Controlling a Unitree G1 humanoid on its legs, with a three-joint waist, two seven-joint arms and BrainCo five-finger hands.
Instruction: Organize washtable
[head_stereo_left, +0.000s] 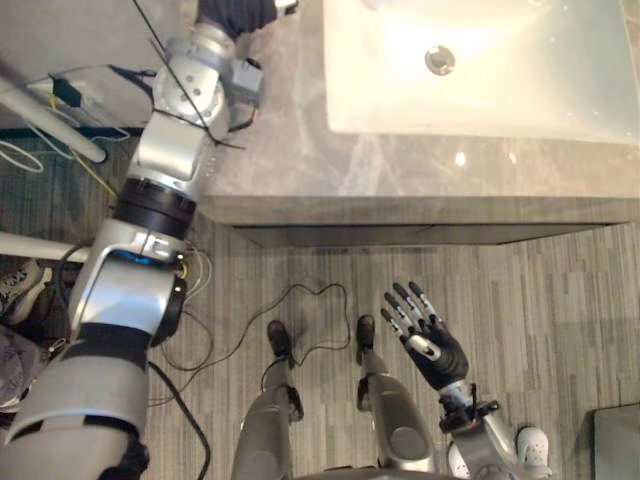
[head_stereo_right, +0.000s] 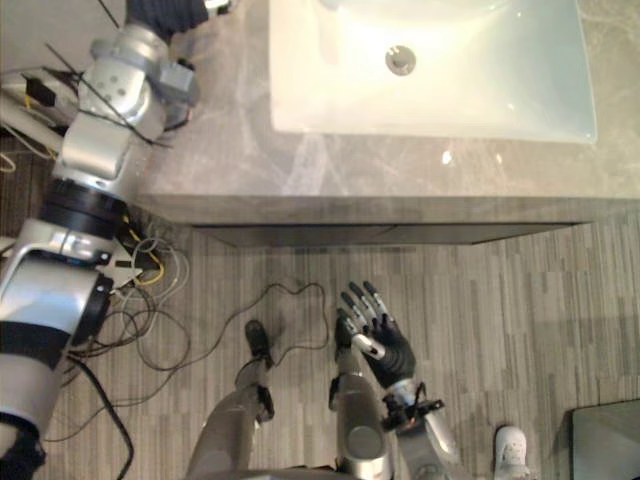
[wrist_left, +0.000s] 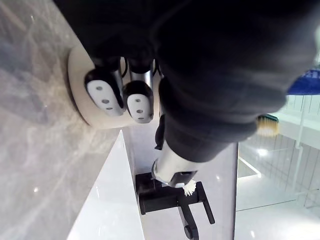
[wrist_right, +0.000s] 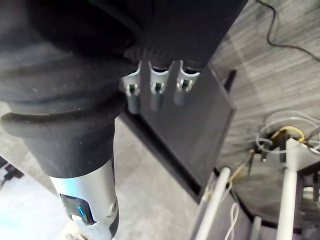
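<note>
Grey marbled table (head_stereo_left: 300, 150) across the top of the head views, with a white sink (head_stereo_left: 560, 70) sunk into it and a grey plank floor (head_stereo_left: 540, 300) below. Black faucet (wrist_left: 172, 197) at the back in the left wrist view.

Left hand (wrist_left: 138, 101) up at the table's far left end, fingers (wrist_left: 104, 93) curled, tips laid against a round cream thing (wrist_left: 77, 75) that sits on the stone just beside the sink's edge. The hand is closed too far to be wrapped round it, so this is not a true hold but a mere touch. Cannot tell whether cup, dish or lid.

Right hand (head_stereo_left: 432, 345) low over the floor, well apart from the table, fingers straight and spread wide, holding nothing.

Probably rigid and light, judging by the smooth, even rim. Likely slick, and apt to skid on polished stone if nudged rather than gripped. Possibly brittle if ceramic, so best set down gently. Best taken across the round wall, fingers one side and thumb opposite, squeezed moderately and lifted straight.
</note>
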